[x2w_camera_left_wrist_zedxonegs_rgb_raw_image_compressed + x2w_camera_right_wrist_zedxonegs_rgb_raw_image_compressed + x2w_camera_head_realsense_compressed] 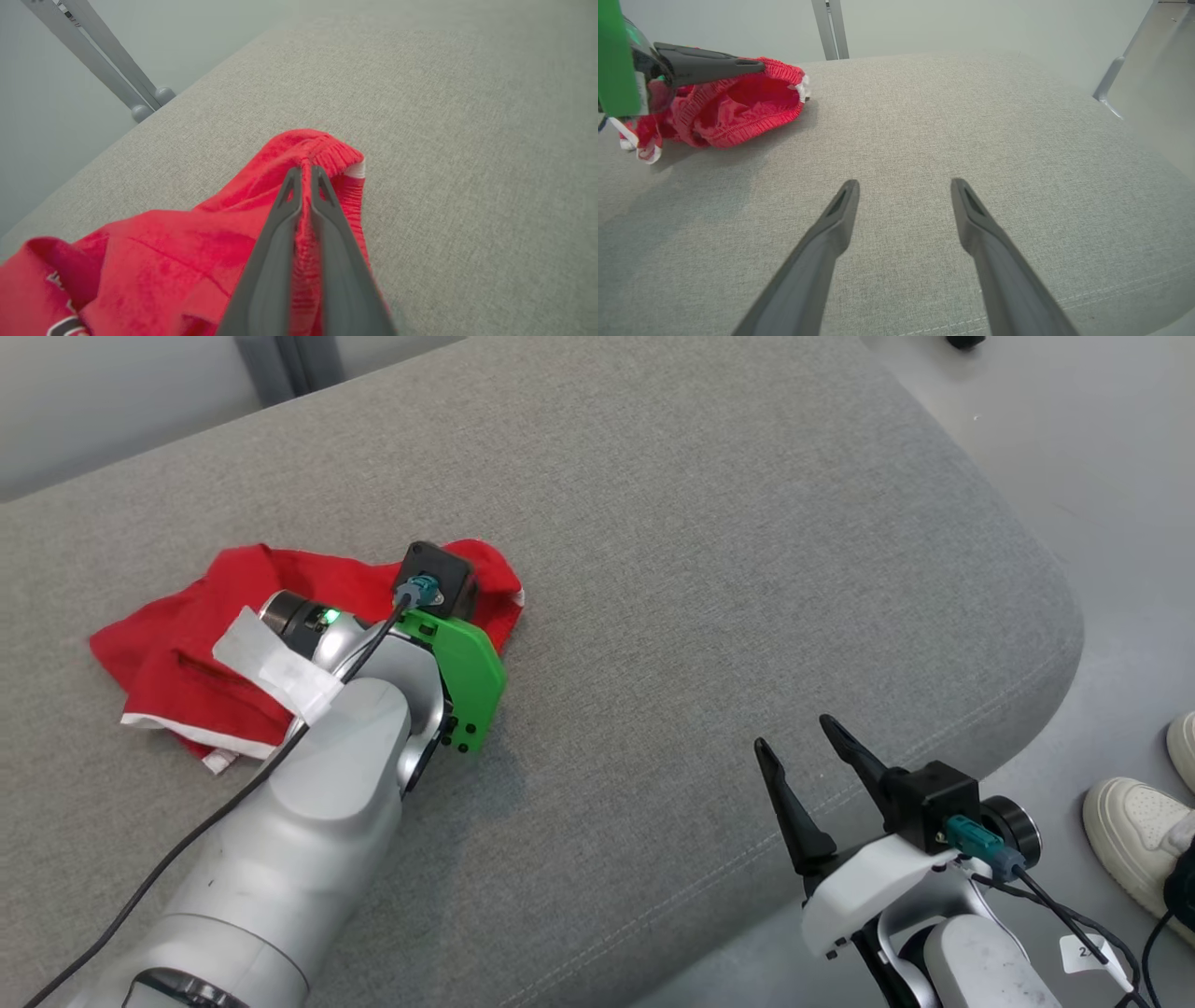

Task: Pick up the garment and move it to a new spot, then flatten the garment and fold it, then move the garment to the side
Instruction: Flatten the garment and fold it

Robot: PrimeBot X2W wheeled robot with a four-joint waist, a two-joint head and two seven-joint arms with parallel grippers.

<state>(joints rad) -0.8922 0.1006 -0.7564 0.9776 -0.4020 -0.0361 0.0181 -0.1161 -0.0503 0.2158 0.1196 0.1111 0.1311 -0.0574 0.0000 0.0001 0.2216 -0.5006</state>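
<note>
The garment (177,653) is red knit with white trim, lying crumpled on the left part of the grey cushion (709,560). My left gripper (306,171) is shut on the garment's (187,242) ribbed hem, with red cloth pinched between the two fingers. In the head view the left wrist and its green bracket (467,677) cover that grip. From the right wrist view the garment (752,105) is at the upper left, slightly lifted at the held edge. My right gripper (794,735) is open over the cushion's near right edge, well apart from the garment, its own fingers (840,219) spread over bare fabric.
The cushion's rounded edge (1055,644) drops to a grey floor on the right. A person's white shoes (1134,831) stand on that floor at the far right. A grey metal leg (117,65) stands beyond the cushion's far side.
</note>
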